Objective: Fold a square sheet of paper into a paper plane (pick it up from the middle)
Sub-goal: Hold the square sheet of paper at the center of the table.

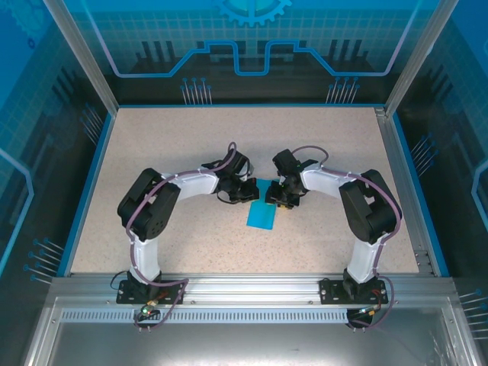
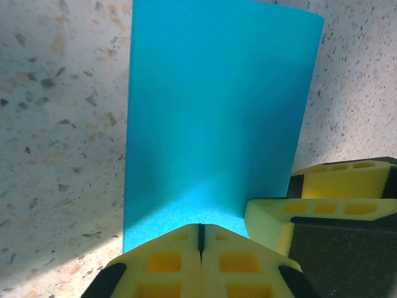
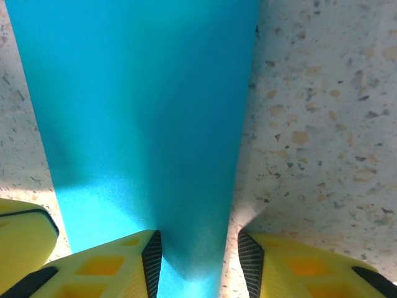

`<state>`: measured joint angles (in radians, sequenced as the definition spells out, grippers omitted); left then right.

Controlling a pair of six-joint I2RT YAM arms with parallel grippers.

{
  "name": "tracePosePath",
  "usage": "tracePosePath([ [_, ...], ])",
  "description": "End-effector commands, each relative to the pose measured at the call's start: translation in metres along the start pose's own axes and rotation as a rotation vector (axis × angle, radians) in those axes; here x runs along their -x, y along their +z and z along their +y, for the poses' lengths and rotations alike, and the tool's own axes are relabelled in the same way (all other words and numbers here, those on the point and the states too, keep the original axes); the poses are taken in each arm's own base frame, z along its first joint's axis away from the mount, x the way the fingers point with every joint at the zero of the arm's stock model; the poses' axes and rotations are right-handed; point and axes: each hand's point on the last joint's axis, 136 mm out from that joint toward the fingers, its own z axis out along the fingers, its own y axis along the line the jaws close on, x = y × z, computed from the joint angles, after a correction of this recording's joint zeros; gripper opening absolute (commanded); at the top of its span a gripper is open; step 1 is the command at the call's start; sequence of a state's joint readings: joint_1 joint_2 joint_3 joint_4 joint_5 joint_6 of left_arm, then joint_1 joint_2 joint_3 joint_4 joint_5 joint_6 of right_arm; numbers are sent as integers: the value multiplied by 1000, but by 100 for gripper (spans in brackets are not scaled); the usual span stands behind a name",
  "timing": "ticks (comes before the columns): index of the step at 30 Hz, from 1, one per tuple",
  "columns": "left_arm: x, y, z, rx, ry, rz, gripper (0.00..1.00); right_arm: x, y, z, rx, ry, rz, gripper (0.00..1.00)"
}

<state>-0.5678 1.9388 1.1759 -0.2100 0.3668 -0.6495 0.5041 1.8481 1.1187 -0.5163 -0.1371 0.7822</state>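
No legible text, label or number anywhere

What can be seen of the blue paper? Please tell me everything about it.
The teal-blue paper is thin, plain and matte, a narrow rectangle in outline, seemingly bent along its length. It rests on the speckled table between the two arms. The left gripper is shut over the middle of its width; the right gripper straddles the paper with its jaws apart.

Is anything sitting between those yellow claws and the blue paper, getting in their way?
Nothing visible does. The left gripper is shut right over the middle of the square sheet of paper, apparently pinching it. The right gripper stands with its jaws apart, the paper running between them.
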Motion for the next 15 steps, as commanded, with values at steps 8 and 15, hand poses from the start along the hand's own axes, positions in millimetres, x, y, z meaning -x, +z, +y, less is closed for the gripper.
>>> tracePosePath([
  [8,-2,9,0,20,33,34,0,-7,24,-17,-83,8,30,42],
  [15,-6,14,12,87,30,43,0,-8,24,-18,-87,7,33,42],
])
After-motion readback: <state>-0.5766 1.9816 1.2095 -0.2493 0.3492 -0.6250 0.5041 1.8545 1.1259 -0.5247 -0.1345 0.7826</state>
